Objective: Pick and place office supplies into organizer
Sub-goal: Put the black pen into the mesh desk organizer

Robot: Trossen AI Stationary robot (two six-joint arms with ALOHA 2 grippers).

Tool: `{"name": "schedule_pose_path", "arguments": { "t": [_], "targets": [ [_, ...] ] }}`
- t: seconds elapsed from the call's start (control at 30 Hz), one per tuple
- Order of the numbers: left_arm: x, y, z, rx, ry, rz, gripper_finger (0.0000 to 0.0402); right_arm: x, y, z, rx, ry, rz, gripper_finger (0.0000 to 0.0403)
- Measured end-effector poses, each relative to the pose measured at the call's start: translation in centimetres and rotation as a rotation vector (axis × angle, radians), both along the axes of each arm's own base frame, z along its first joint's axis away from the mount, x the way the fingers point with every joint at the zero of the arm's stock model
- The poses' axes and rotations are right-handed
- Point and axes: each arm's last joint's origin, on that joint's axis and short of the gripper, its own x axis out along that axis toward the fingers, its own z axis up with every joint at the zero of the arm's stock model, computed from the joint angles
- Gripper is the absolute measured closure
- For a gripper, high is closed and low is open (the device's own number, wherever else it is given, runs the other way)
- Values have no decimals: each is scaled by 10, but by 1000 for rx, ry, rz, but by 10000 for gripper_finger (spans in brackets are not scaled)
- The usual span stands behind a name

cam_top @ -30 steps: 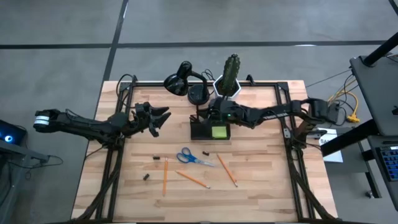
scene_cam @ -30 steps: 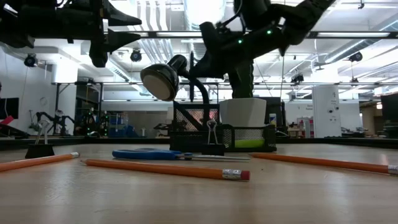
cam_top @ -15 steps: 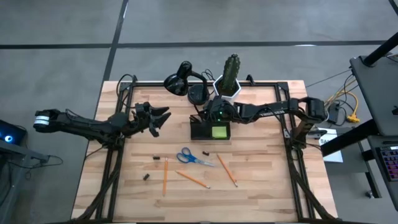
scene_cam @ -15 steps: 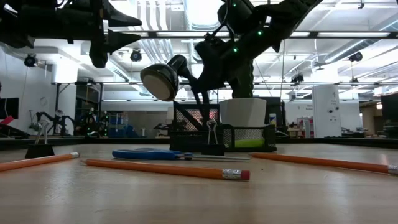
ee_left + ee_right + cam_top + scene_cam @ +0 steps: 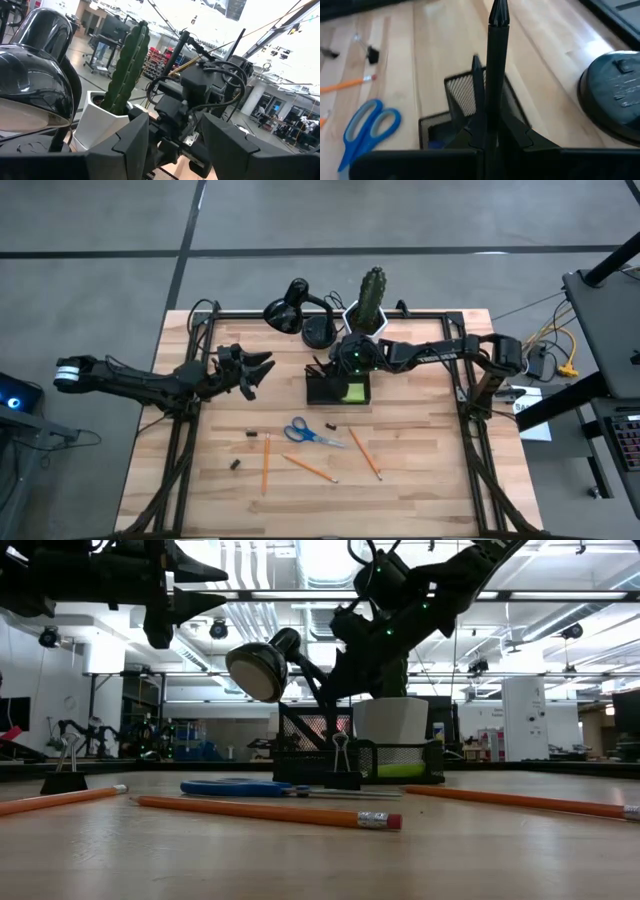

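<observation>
1. A wooden tabletop [image 5: 420, 470] stands in a large workshop with ceiling ducts and equipment racks behind it. At its far edge are a black desk lamp [image 5: 290, 308] and a cactus [image 5: 372, 292] in a white pot, both outside the job.

2. The organizer [image 5: 338, 389] sits just in front of the lamp base and the pot, near the middle of the far side, so either arm can reach it.

3. The right end effector [image 5: 487, 132] is clamped on a dark pen [image 5: 494, 70]. The pen sits crosswise to the fingers, one end sticking up away from the mesh cup of the organizer, probably so it can go in end-first. Whether its tip is inside the cup is hard to tell from here.

4. The left end effector [image 5: 250, 370] hovers with fingers partly open and empty, left of the organizer and well apart from it. It seems to be waiting.

5. Scissors [image 5: 305, 432], three orange pencils [image 5: 266, 463] and small binder clips [image 5: 250, 436] lie scattered on the near half, yet to be collected. A lime-green sticky-note pad [image 5: 352, 391] is already in the organizer's tray.
</observation>
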Motion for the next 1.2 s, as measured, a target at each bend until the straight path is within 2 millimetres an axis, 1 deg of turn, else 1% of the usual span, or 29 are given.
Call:
{"name": "schedule_pose_path", "arguments": {
  "t": [0.23,0.37,0.47,0.67,0.77,0.87,1.2],
  "targets": [
    [0,0,0,0,0,0,233,-2,-2,-2,-14,28,28,390],
    [0,0,0,0,0,0,233,2,-3,-1,-14,23,45,390],
    [0,0,0,0,1,1,233,9,-5,-3,-10,30,50,390],
    [0,0,0,-1,0,1,233,21,-8,-7,5,136,63,390],
    [0,0,0,-1,0,0,233,26,-9,-6,-3,163,77,390],
    [0,0,0,-1,0,0,233,27,-10,-3,-14,164,83,390],
    [0,0,0,0,0,0,233,20,-14,-5,22,249,57,390]
  ]
}}
